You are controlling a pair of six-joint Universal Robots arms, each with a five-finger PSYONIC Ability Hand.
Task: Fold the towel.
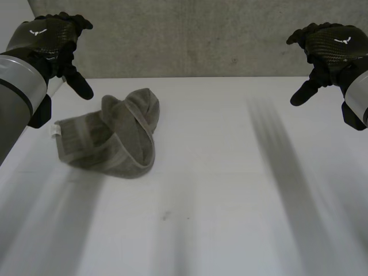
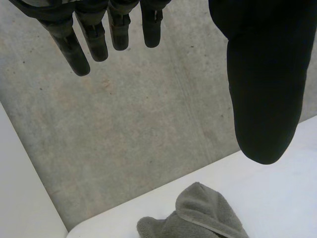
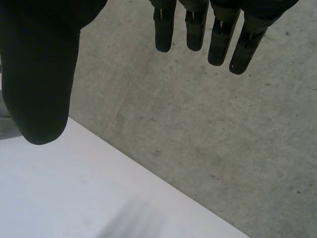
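Left hand (image 1: 49,34) raised near the crumpled towel (image 1: 112,138), fingers straight, clear of it. Right hand (image 1: 330,43) well apart from the towel, fingers likewise relaxed, above the counter (image 1: 230,190).

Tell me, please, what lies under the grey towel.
The towel lies bunched directly on the white table. Its folds cover the surface beneath, so whether anything is under them cannot be seen.

Bare lab-like test space: white table (image 1: 230,172), grey concrete (image 1: 201,40) beyond
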